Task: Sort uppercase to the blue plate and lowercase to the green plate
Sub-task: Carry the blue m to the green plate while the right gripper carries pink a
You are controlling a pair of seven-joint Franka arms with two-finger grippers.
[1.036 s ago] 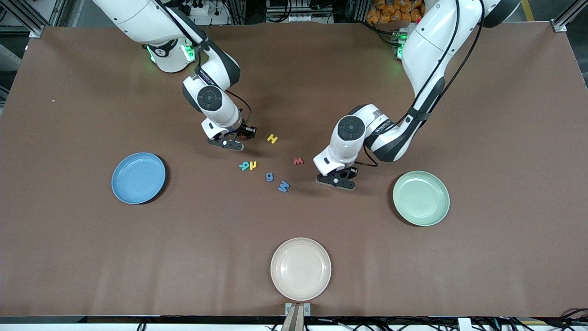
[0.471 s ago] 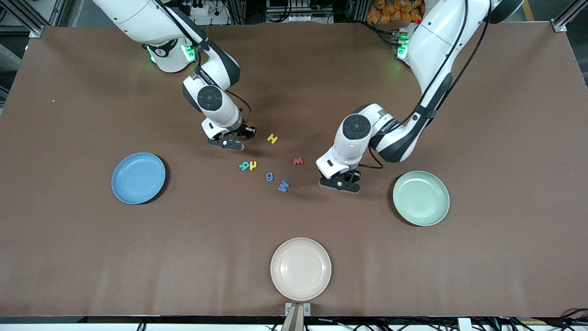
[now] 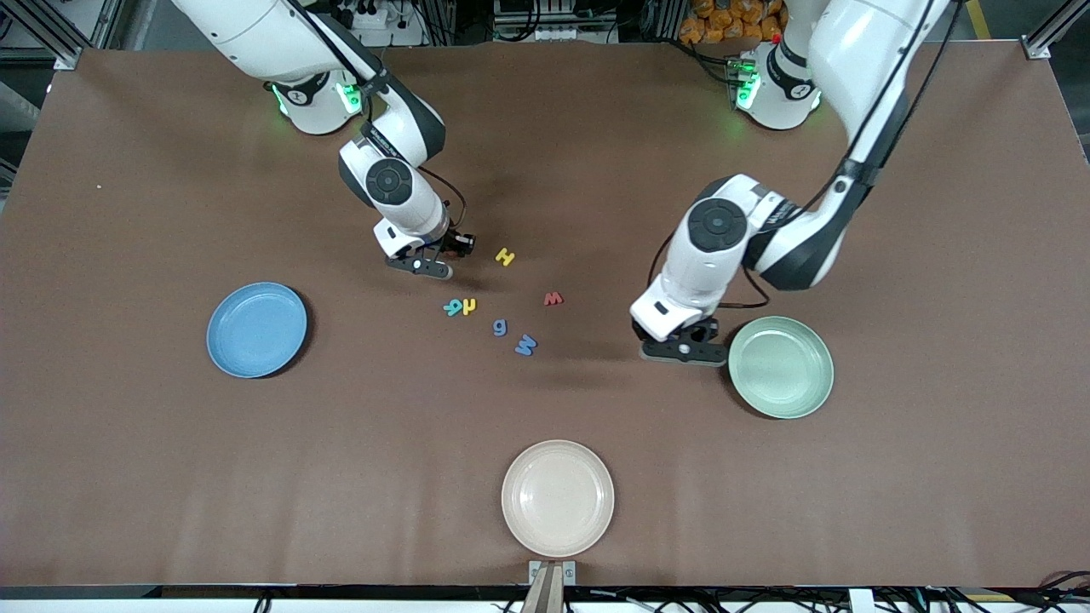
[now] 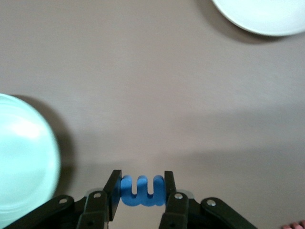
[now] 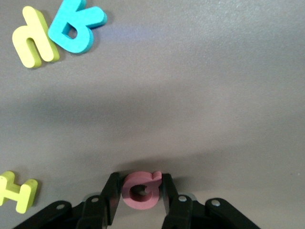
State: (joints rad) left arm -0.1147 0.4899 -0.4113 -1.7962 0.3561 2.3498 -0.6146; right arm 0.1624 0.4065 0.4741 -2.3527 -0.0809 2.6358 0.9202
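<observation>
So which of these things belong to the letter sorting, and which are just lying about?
In the job: blue m, held in left gripper; red Q, between right gripper's closing fingers; yellow H, teal R, light-blue M, yellow h, blue g, red w; blue plate; green plate.

Lying about: cream plate.

High front camera faces both bases; wrist cameras look down close, seemingly sharing the table [image 3: 170, 443].
</observation>
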